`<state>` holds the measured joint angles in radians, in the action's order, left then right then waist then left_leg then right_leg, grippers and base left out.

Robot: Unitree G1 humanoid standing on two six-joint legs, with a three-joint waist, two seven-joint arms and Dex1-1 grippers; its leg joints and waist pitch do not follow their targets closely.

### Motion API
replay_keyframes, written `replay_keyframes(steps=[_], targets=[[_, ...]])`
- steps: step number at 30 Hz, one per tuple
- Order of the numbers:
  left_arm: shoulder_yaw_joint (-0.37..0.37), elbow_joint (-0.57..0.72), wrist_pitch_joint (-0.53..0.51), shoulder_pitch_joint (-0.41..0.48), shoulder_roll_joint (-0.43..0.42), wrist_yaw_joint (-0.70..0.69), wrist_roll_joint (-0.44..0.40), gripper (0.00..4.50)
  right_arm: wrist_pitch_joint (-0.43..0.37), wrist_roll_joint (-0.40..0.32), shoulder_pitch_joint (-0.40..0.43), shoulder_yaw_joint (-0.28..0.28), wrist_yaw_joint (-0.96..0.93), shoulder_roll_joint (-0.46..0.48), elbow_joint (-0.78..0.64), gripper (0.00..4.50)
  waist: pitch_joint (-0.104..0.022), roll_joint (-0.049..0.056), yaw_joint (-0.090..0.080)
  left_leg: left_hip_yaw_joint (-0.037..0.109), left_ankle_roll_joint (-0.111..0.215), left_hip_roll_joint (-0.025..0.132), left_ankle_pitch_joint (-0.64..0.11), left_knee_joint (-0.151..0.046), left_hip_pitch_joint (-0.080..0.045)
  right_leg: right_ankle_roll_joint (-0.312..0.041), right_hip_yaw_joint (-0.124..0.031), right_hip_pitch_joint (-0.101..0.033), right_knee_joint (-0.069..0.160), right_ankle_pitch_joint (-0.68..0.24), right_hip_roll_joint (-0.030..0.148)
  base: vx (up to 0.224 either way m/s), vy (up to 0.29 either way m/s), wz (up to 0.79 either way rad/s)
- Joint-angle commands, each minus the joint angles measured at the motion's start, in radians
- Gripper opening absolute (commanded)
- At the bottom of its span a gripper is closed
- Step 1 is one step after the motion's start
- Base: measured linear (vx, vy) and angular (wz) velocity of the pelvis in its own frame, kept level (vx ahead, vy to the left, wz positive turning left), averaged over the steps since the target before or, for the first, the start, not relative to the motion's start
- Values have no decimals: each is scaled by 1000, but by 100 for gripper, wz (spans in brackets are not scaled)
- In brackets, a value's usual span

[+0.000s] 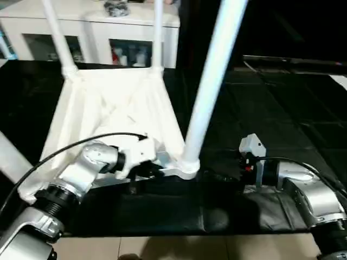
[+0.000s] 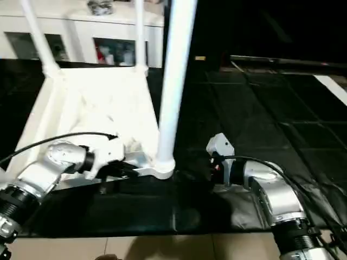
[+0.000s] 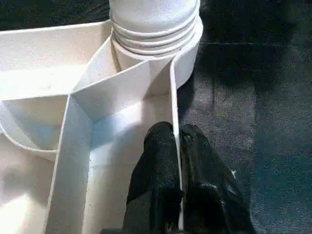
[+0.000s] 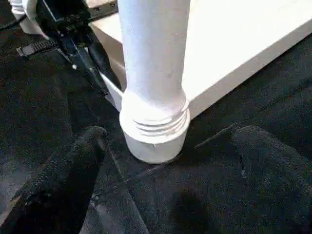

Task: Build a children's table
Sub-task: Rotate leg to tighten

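Observation:
The children's table lies upside down on the black mat, its ribbed white top (image 1: 111, 105) facing up. Two legs (image 1: 157, 32) stand in the far corners. A third leg (image 1: 212, 81) rises from the near right corner socket (image 1: 187, 165), with screw threads showing at its base (image 4: 155, 124). Another white leg (image 1: 10, 157) crosses the left edge. My left gripper (image 3: 176, 134) is shut on the top's thin rim wall, just beside that near socket. Low on the mat, my right gripper (image 4: 170, 134) stands open, a little to the right of the leg's base without touching it.
A white cabinet with glass doors (image 1: 92, 32) stands behind the table. The black mat (image 1: 282, 108) stretches to the right, and its front edge meets light floor (image 1: 162, 249). A black cable (image 1: 81, 142) arcs over my left forearm.

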<state>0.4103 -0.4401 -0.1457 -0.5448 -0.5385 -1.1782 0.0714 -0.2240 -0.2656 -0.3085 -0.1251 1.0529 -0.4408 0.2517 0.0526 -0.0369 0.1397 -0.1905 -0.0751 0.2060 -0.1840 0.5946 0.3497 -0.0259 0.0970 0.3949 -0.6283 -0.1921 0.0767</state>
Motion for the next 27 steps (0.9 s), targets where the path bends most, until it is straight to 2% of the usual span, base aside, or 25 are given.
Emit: replay_keyframes(steps=[1,2,4,5,7,9,14,18,20,24,25,27], targets=[[3,4,22,-1,17,-55,41,5,38,8,-40,-6,-14,22,24,450,-61,-8,-2,22,2,30,-222,-71,-2,-97,-57,-43,99,-384,82,0,0,0],[12,2,30,-3,15,-72,34,5,51,13,-57,-13,-16,34,45,450,-63,-11,-1,20,4,32,-207,-70,-4,-107,-59,-40,96,-354,82,0,0,0],[20,0,40,-5,12,-80,25,5,59,16,-69,-18,-12,39,60,450,-64,-4,0,19,7,33,-191,-70,-4,-125,-60,-40,90,-312,80,0,0,0],[24,-1,47,-5,11,-82,15,5,64,19,-80,-23,-4,43,73,450,-62,-3,2,16,9,35,-190,-69,-10,-141,-63,-34,86,-277,78,0,0,0],[26,-3,55,-5,12,-79,3,5,64,19,-90,-27,5,46,81,450,-63,-6,4,15,8,35,-188,-70,-6,-150,-62,-40,82,-257,79,0,0,0],[27,-6,70,-4,12,-69,-24,5,64,18,-101,-35,29,52,85,450,-62,-7,6,15,7,35,-189,-71,-3,-145,-63,-42,82,-259,81,0,0,0],[10,-16,110,5,22,-67,-19,5,77,13,-129,-52,76,65,116,450,-58,-10,7,16,3,34,-217,-72,-5,-113,-63,-40,95,-357,85,0,0,0],[1,-19,122,2,30,-90,-7,5,71,-7,-148,-62,123,67,135,450,-60,-9,8,17,4,36,-208,-72,-4,-112,-63,-41,92,-348,85,0,0,0],[2,-12,135,0,33,-137,9,0,64,-13,-176,-74,182,70,167,422,-62,-11,7,16,10,35,-196,-71,-2,-123,-63,-42,88,-316,84,0,0,0],[19,-3,146,-4,32,-175,4,0,63,-5,-210,-95,254,75,226,404,-63,-8,12,14,16,38,-176,-68,-4,-151,-63,-39,80,-263,82,0,0,0],[24,-2,145,-7,32,-179,-2,0,66,1,-222,-101,270,79,252,378,-64,-8,13,13,17,38,-173,-68,-2,-160,-63,-40,78,-250,82,0,0,0],[26,-3,146,-8,33,-181,-5,0,70,4,-231,-102,276,82,270,367,-64,-7,17,12,16,39,-166,-68,-2,-164,-64,-41,76,-233,83,0,0,0]])
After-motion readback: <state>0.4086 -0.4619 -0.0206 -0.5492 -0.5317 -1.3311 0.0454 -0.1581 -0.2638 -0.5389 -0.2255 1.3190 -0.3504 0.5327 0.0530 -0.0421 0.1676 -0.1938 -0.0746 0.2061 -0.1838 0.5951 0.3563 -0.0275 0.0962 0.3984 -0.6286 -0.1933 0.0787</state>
